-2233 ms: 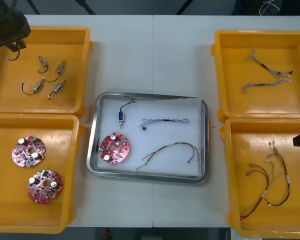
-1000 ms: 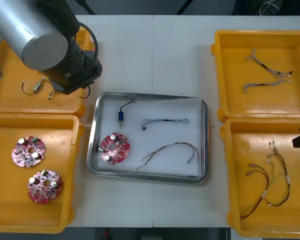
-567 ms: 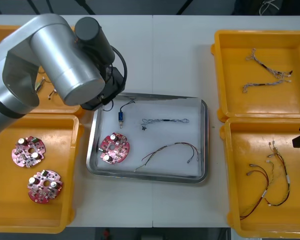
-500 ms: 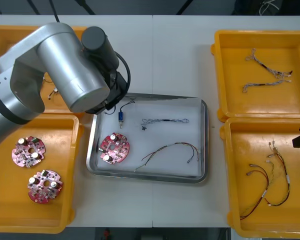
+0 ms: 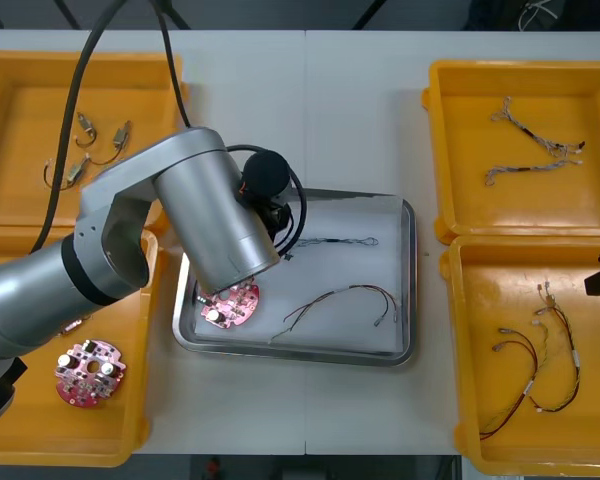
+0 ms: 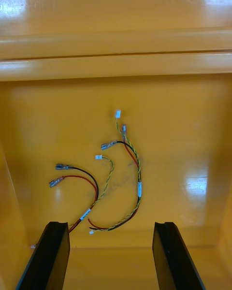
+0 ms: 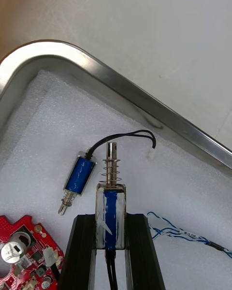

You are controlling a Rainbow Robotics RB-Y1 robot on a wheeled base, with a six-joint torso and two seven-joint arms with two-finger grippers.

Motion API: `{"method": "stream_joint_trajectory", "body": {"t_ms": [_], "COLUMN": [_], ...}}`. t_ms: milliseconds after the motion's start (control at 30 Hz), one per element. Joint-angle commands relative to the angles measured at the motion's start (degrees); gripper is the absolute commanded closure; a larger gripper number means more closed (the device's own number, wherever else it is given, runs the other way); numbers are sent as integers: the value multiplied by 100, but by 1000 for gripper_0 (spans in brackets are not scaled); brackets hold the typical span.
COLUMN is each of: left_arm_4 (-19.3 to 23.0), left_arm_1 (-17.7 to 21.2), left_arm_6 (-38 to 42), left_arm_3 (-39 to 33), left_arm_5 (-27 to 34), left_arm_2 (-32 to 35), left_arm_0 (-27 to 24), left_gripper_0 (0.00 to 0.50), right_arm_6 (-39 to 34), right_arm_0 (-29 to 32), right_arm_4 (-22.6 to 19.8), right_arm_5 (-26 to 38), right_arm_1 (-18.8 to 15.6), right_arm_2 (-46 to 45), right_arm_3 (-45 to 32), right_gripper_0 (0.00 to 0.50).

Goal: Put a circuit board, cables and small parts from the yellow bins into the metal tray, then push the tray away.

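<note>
Left gripper (image 7: 110, 220) is over the far left corner of the metal tray (image 7: 121, 89). Its fingers are closed to the width of a small metal part (image 7: 111, 198) with a blue band, which is clamped upright between them with spring and plunger pointing past the fingertips. Cannot tell whether the part touches the white liner (image 7: 43, 125) yet. Just beside it a matching part (image 7: 79, 176) with a black lead lies flat on the liner. The tray also holds a red circuit board (image 5: 232, 305) near its left wall, a blue and white cable (image 5: 330, 241) and a red and yellow cable (image 5: 340, 300). Right gripper (image 6: 110, 227) waits over the near right yellow bin (image 6: 116, 63), fingers wide apart and empty, with spare cables (image 6: 121, 174) on the bin floor below. Judgement: loading is nearly complete, with board, both cables and one part in place. Left to do: set down and release the held part, lift clear, then push the tray away across the worktop (image 5: 310, 110).
</note>
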Motion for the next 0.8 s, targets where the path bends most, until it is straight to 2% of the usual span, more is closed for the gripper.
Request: {"method": "stream_joint_trajectory", "body": {"t_ms": [33,367,567,800], "left_arm_4": [-361,-836,-1003,-1073], "left_arm_1": [-179,-188,-223,-241], "left_arm_6": [111,102,111,76], "left_arm_3": [-185,0,343,439], "left_arm_5": [-181,-656,-1016,-1052], "left_arm_2": [-226,-604,-771,-771], "left_arm_0": [129,323,323,323], "left_gripper_0": [500,500,500,500], "right_arm_6": [44,44,44,44], "right_arm_0": [70,70,70,70], "right_arm_4": [-35,-35,-35,-35], "right_arm_5": [-3,-3,-3,-3], "right_arm_1": [-200,-200,-200,-200], "right_arm_2": [-155,-155,-155,-155], "right_arm_3": [-152,-152,-152,-152], "right_gripper_0": [0,0,0,0]}}
